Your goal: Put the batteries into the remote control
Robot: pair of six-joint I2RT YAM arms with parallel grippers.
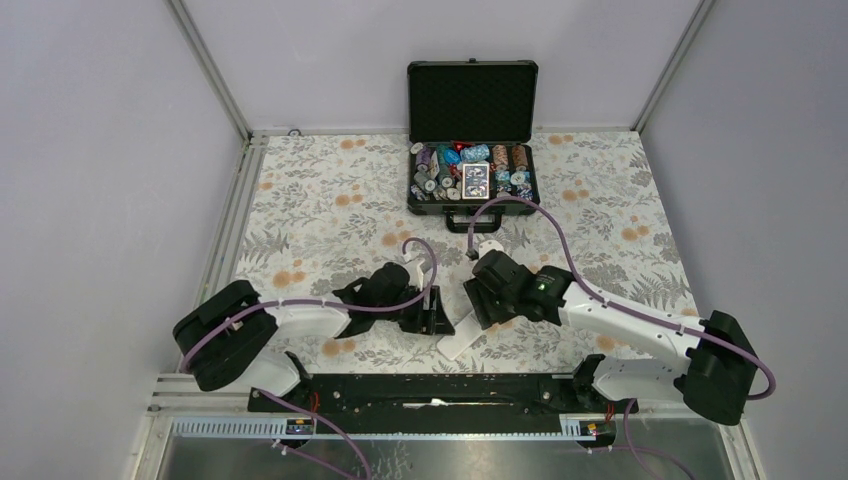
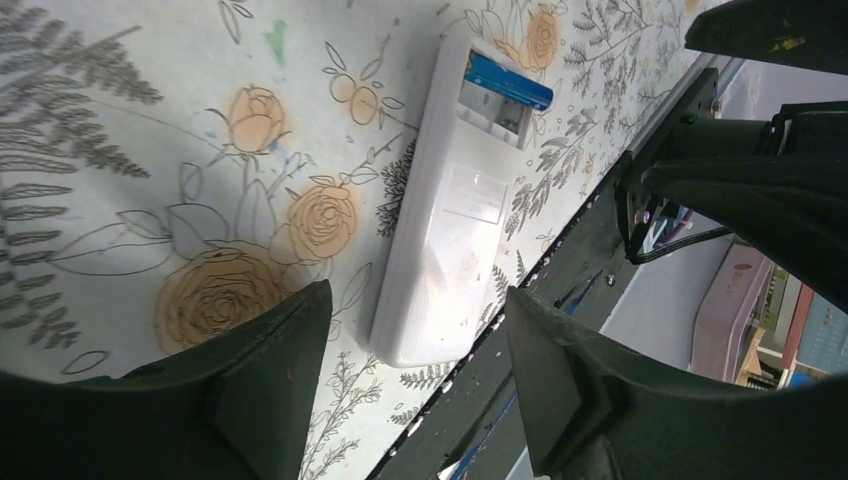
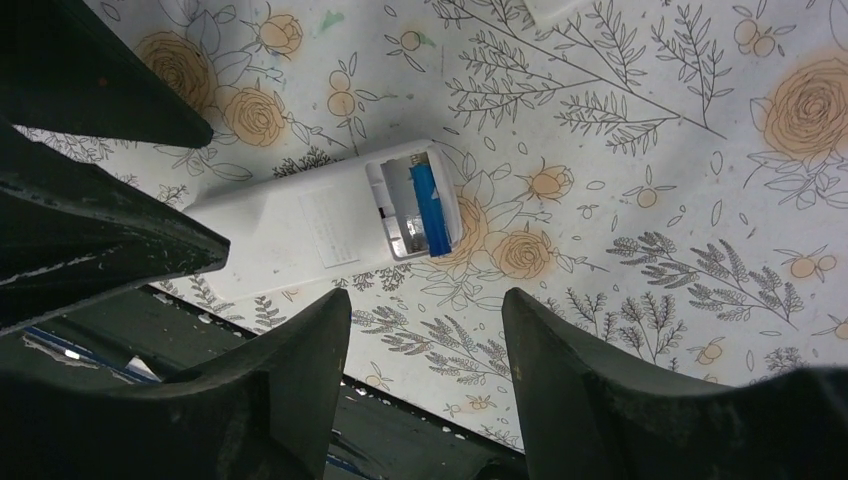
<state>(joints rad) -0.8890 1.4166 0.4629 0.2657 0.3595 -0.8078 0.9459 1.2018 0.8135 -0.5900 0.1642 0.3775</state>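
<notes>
Your left gripper [image 2: 418,300] stood with its jaws spread, pinching nothing. In its wrist view the two dark fingers [image 2: 270,370] flanked the near end of the remote control [image 2: 450,210] without visibly touching it. Your right gripper [image 3: 425,300] was likewise spread and empty, its fingers [image 3: 580,390] hanging over the flowered tablecloth [image 3: 650,120] near the long edge of the remote control [image 3: 300,225].

In the top view the two grippers faced each other, the left gripper [image 1: 432,318] on the left and the right gripper [image 1: 482,300] on the right. The remote control [image 1: 458,342] lay slantwise between and just below them, close to the near edge of the table and beside the black rail [image 1: 420,390] there.

The remote control lay flat with its plain white back upward. The battery compartment [image 3: 405,205] at one end was uncovered, and one blue battery [image 3: 427,205] sat crosswise in it, against the end of the handset. The same battery [image 2: 508,80] showed at the far end of the handset in the left wrist view. You could see from both wrist views that no second battery was seated beside it.

A small white piece [image 1: 487,247] lay apart on the tablecloth, farther from the arms. Beyond it, at the back of the table, stood the open black chip case [image 1: 472,140].
</notes>
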